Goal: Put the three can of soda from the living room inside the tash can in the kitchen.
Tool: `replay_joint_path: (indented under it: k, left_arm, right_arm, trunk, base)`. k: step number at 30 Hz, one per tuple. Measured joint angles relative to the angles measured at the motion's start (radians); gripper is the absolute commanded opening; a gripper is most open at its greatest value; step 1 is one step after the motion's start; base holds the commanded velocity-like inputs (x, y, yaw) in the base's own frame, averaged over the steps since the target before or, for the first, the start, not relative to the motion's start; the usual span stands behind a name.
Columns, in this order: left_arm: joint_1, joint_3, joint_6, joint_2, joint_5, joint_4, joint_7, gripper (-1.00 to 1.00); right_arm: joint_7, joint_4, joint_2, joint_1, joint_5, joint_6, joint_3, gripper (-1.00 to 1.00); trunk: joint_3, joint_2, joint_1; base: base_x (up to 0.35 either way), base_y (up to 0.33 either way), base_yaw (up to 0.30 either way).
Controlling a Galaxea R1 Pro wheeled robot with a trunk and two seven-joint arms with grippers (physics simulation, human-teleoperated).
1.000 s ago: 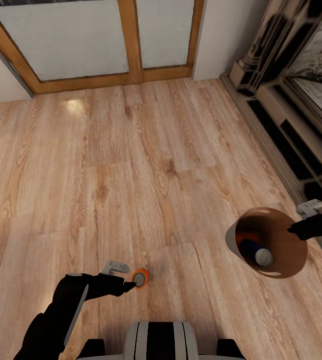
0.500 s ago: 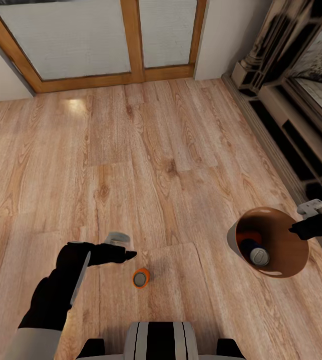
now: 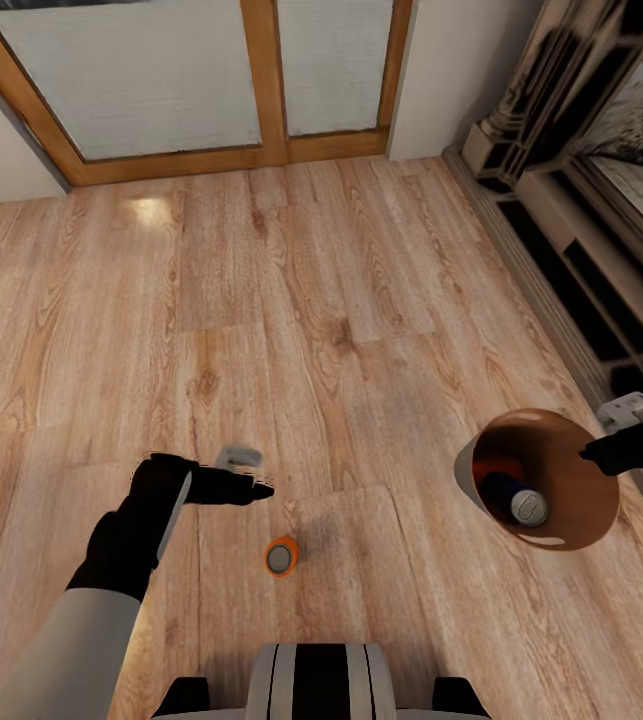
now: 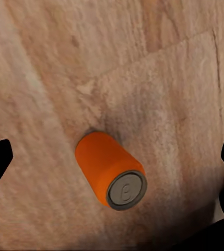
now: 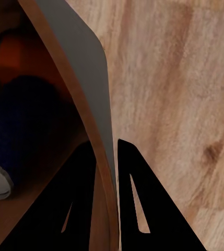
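Observation:
An orange can of soda (image 3: 281, 556) stands upright on the wood floor just ahead of my base; the left wrist view looks down on the same orange can (image 4: 112, 170) and its silver top. My left gripper (image 3: 261, 490) hangs open above and slightly beyond it, fingers wide apart and touching nothing. My right gripper (image 3: 586, 455) is shut on the rim of the tash can (image 3: 561, 440), one finger (image 5: 83, 204) inside the wall and one outside. In the bin lie a blue can (image 3: 523, 503) and an orange one (image 3: 496, 470).
Wood-framed glass doors (image 3: 261, 80) close off the far wall. A dark fireplace with a stone surround (image 3: 581, 250) runs along the right, close behind the bin. My base (image 3: 321, 685) is at the near edge. Bare wood floor (image 3: 261, 330) stretches ahead.
My left gripper has let go of the orange can and risen away from it, the arm lifting; the can stays standing on the floor. The right gripper still holds the bin's rim.

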Motion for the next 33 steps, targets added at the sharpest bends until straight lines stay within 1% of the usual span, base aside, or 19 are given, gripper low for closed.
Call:
replay_joint_path:
  k: [3, 6, 10, 11, 18, 24, 31, 33]
  left_arm:
    - [-0.004, 0.000, 0.000, 0.000, 0.000, 0.078, 0.000, 1.00]
    - [-0.006, 0.000, 0.000, -0.001, 0.000, 0.127, 0.002, 1.00]
    - [-0.005, -0.002, 0.000, -0.001, 0.001, 0.160, 0.003, 1.00]
    - [-0.005, -0.002, 0.000, -0.001, 0.002, 0.163, 0.003, 1.00]
    - [-0.004, -0.003, 0.000, -0.005, 0.002, 0.168, 0.007, 1.00]
    - [-0.002, -0.003, 0.000, -0.007, 0.006, 0.167, 0.012, 1.00]
    - [-0.002, -0.002, 0.000, -0.010, 0.002, 0.169, 0.022, 1.00]
    - [-0.002, -0.002, 0.000, -0.010, 0.001, 0.171, 0.025, 1.00]
  right_arm:
    - [0.001, -0.011, -0.002, 0.000, 0.000, 0.001, -0.002, -1.00]
    - [0.001, -0.014, -0.002, 0.000, 0.001, 0.000, -0.004, -1.00]
    - [0.001, -0.017, -0.002, -0.001, 0.001, 0.002, -0.005, -1.00]
    - [0.001, -0.017, -0.002, -0.001, 0.002, 0.001, -0.005, -1.00]
    - [0.001, -0.023, -0.005, 0.000, 0.003, 0.025, -0.001, -1.00]
    - [0.001, -0.036, -0.004, 0.000, 0.001, 0.036, 0.002, -1.00]
    - [0.001, -0.042, -0.001, 0.000, 0.001, 0.036, 0.002, -1.00]
    - [0.001, -0.043, -0.002, 0.001, 0.003, 0.035, 0.002, -1.00]
  trunk:
    - [0.000, 0.000, 0.000]
    - [0.000, 0.000, 0.000]
    - [0.000, 0.000, 0.000]
    - [0.000, 0.000, 0.000]
    - [-0.022, -0.049, 0.027]
    - [-0.022, -0.049, 0.027]
    - [-0.022, -0.049, 0.027]
    - [-0.028, -0.063, 0.034]
  base:
    - [0.000, 0.000, 0.000]
    - [0.000, 0.000, 0.000]
    - [0.000, 0.000, 0.000]
    - [0.000, 0.000, 0.000]
    - [0.000, 0.000, 0.000]
    - [0.000, 0.000, 0.000]
    - [0.000, 0.000, 0.000]
    - [0.000, 0.000, 0.000]
